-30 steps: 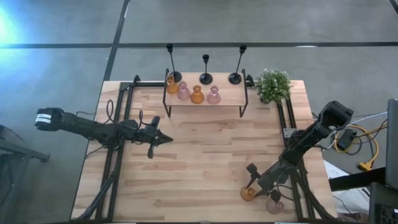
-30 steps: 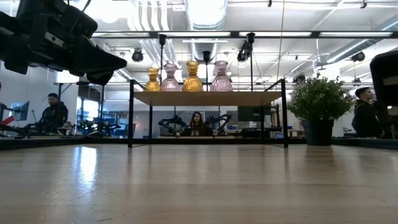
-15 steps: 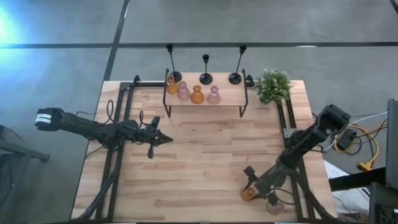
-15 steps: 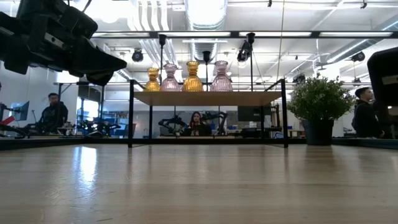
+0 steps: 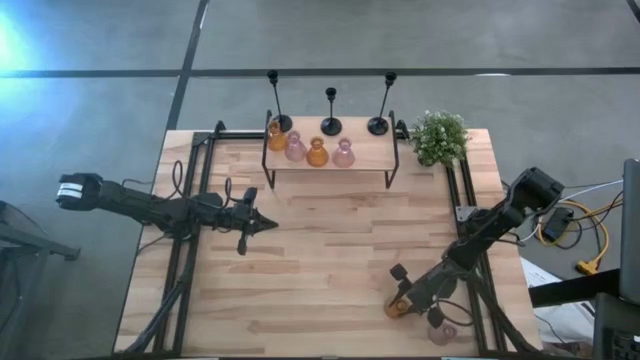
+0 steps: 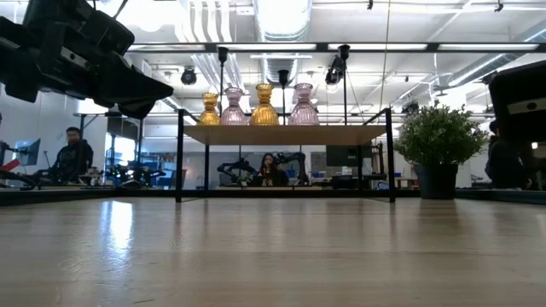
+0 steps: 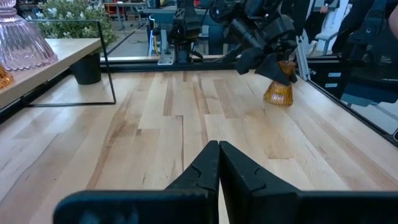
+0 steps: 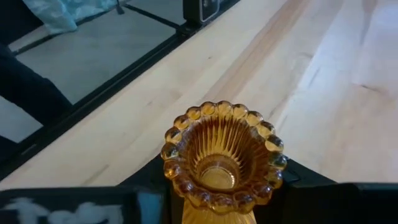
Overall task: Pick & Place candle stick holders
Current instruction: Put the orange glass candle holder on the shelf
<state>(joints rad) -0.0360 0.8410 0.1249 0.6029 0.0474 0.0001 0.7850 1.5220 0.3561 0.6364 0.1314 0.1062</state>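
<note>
Pink holder [image 5: 441, 331] beside right gripper [image 5: 402, 300]

An amber glass candle stick holder [image 8: 222, 155] fills the middle of the right wrist view, seen from above and down into its mouth. Its rim is a ring of small rounded beads, and fine ribs run down the inside to a little round well at the bottom. The right gripper [image 8: 222, 186] has its dark jaws on either side of the holder's body, just below the beaded rim, close against the glass. Beyond the holder the pale wooden counter [image 8: 323, 74] stretches away, its planks running lengthwise. A black frame rail [image 8: 124, 78] runs along the counter's edge past the holder, with grey floor [image 8: 93, 50] on its far side.
</note>
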